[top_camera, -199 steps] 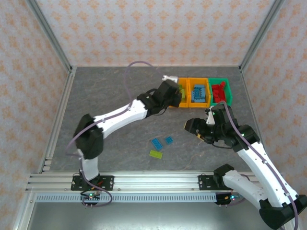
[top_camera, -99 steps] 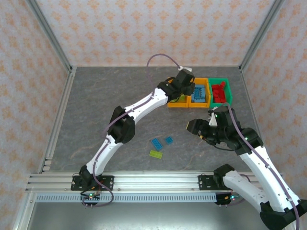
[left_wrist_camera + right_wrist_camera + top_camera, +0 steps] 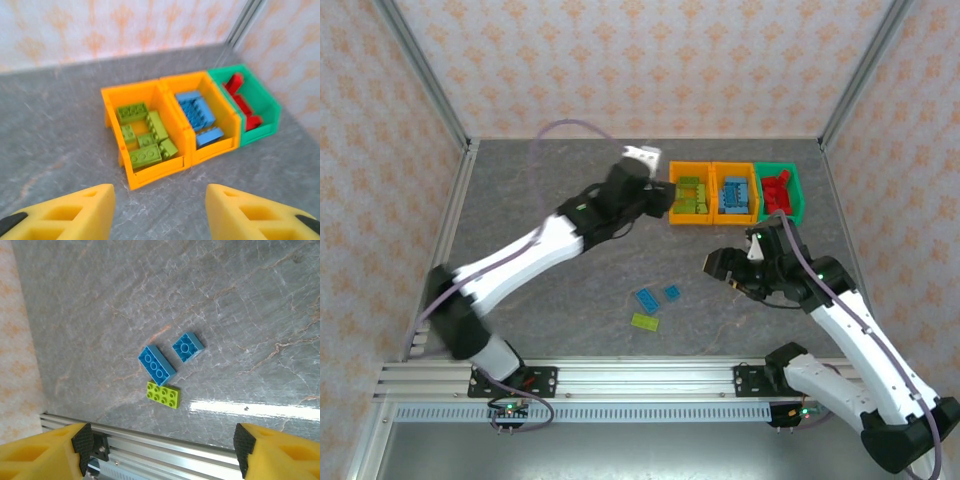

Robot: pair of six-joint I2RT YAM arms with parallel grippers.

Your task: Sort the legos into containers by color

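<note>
Legos: small, light and hard, likely a bit slippery on the smooth sides. Not easy to break. Best pinched across the two long sides, from straight above, low down near the table.

Three loose ones low in the middle of the top view, close together: long blue brick, square blue brick just beside it, green brick just below.

Three bins in a row, side by side, at the upper right of the top view. Left bin, orange: green legos only. Middle bin, orange too: blue ones. Green bin: red ones.

Left claw near the bins, fingers apart, nothing between them. Right claw up above the three loose bricks, fingers wide apart, nothing held.

Nearly done, by the look of it: two blues to go in the middle bin, one green in the left bin.
</note>
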